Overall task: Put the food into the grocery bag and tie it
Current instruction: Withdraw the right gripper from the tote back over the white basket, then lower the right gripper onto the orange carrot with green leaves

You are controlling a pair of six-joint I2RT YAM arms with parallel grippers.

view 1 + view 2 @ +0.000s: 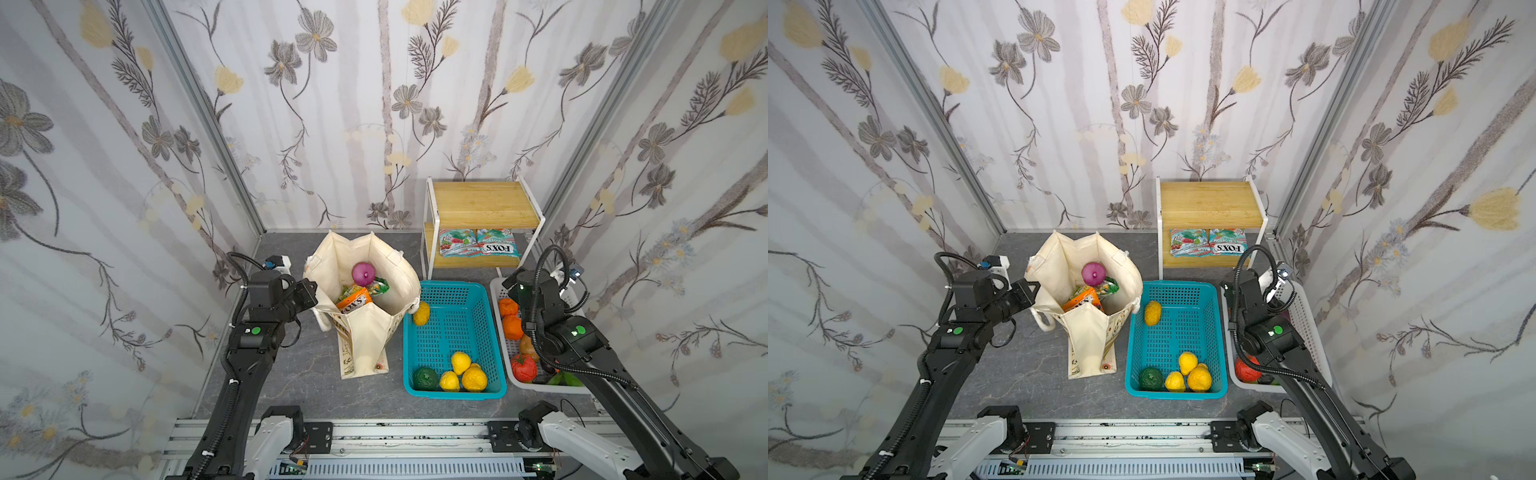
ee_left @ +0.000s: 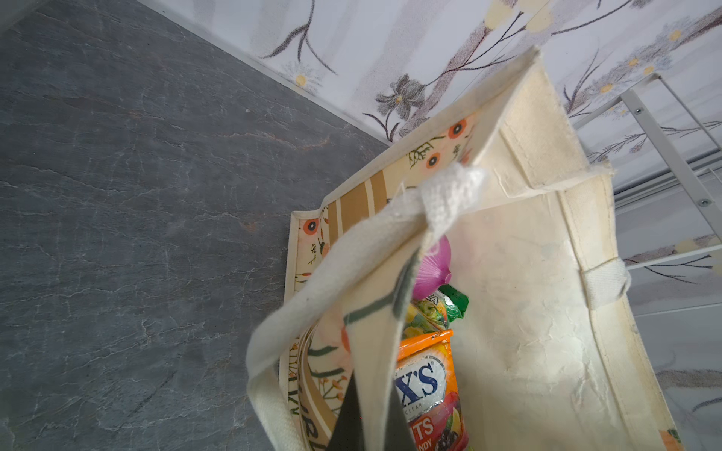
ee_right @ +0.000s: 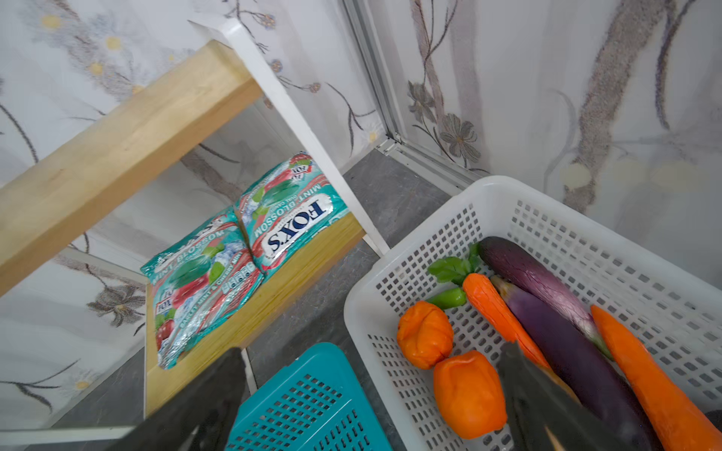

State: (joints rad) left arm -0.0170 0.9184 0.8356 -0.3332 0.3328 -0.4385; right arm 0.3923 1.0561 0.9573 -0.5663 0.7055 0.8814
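Grocery bag (image 1: 332,266): left of centre on the grey table (image 1: 291,365), upright, mouth open to the top. Holds a purple onion (image 1: 363,273) toward the far side, a green packet (image 1: 378,286) just right of it, an orange snack packet (image 1: 353,302) nearer. Near panel slumped outward and down. One white handle (image 1: 322,323) outside the left wall.

Just right of the bag, touching or nearly so: teal basket (image 1: 453,284) with several yellow fruits (image 1: 460,362) and a dark green one (image 1: 425,377) at the near end, one more yellow-orange piece (image 1: 421,312) at the far left corner. Farther right, white basket (image 3: 508,183) with orange peppers (image 3: 467,390), carrots (image 3: 492,308), aubergines (image 3: 566,343). Beyond both, wooden rack (image 1: 482,203) with two mint packets (image 1: 478,243) on the lower shelf.

Likely risks: slip of a thin pinch on soft canvas, then collapse of the left rim over the contents; too hard a pull leftward, then tipping of a lightly loaded bag; a drop from the right landing on the slumped near panel instead of inside; a cable of the crossing arm catching the right rim beside the teal basket. Much food not yet bagged; tying likely far off.

Left gripper (image 2: 373,406): level with the bag's left rim, forearm stretched from near-left, fingers pressed together on a fold of that rim by the handle. Right gripper (image 3: 373,359): above the far end of the white basket, pointing down and far, fingers spread wide, nothing between them
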